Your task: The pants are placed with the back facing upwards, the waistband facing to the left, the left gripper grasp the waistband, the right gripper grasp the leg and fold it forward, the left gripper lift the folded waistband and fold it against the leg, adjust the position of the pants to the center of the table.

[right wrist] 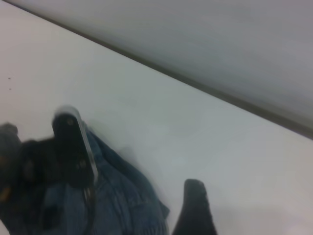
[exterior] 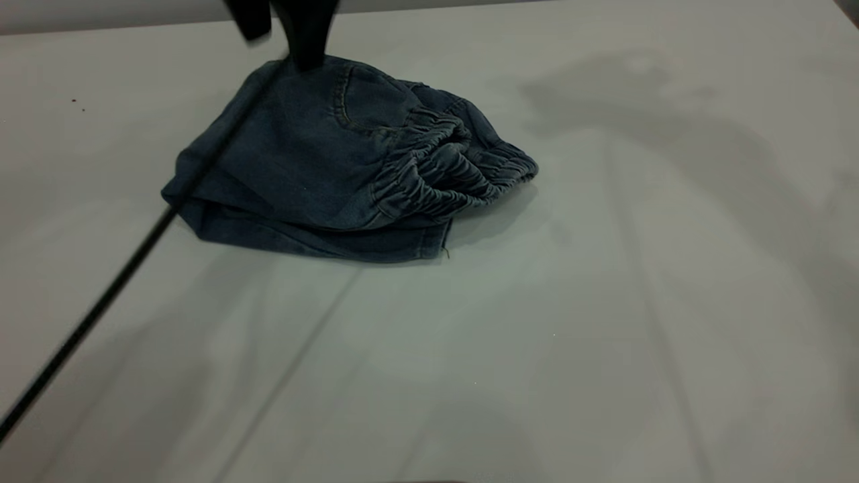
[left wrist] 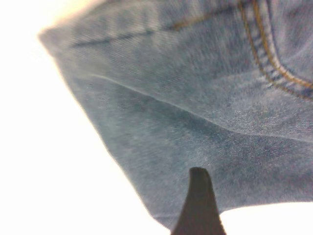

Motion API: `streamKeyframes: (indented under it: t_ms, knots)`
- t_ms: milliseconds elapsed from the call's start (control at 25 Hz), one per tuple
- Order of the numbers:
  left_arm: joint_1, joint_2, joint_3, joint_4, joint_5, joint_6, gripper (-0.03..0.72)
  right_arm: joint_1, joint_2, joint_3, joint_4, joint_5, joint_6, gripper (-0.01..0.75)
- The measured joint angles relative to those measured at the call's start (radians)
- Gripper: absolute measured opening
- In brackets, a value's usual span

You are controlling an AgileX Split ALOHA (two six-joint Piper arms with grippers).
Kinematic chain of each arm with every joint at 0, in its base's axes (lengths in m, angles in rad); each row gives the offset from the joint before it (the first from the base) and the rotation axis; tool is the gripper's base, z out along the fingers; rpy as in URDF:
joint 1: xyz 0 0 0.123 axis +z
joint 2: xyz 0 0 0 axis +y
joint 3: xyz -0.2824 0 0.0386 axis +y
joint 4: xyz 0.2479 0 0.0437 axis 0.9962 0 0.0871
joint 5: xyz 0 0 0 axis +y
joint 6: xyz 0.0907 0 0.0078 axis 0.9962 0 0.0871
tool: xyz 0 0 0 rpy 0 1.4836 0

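**Folded pants left of table centre; left gripper raised above them**

I see the table (exterior: 637, 322) filling the exterior view, plain white with faint shadows across it. The pants (exterior: 302, 168) lie on it as a folded denim bundle, left of centre and toward the far side. The waistband (exterior: 449, 171) is bunched on the bundle's right side, its gathered pleats doubled over and facing right. Curved pocket stitching shows on the top layer, and a hemmed edge sticks out beneath at the near side.

The left gripper (exterior: 305, 40) hovers above the pants at the top of the exterior view; a thin black cable (exterior: 100, 308) runs from there toward the near left. My left wrist view shows one dark fingertip (left wrist: 199, 200) close over the denim. It is not gripping cloth.

The right gripper (right wrist: 195, 208) shows only a single fingertip over bare table beside the pants; its opening I cannot tell.
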Motion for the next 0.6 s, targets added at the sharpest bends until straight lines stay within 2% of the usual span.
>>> streamKeyframes:
  t_ms: [280, 480, 600]
  knots:
    - [0.001, -0.215, -0.001, 0.050, 0.000, -0.082, 0.512, 0.000, -0.267, 0.170, -0.006, 0.000, 0.012, 0.465]
    - [0.001, -0.422, 0.009, 0.060, 0.000, -0.124, 0.512, 0.000, -0.505, 0.391, -0.006, 0.001, 0.016, 0.465]
    - [0.001, -0.589, 0.098, 0.059, 0.000, -0.128, 0.512, 0.000, -0.653, 0.544, -0.007, 0.002, 0.017, 0.465]
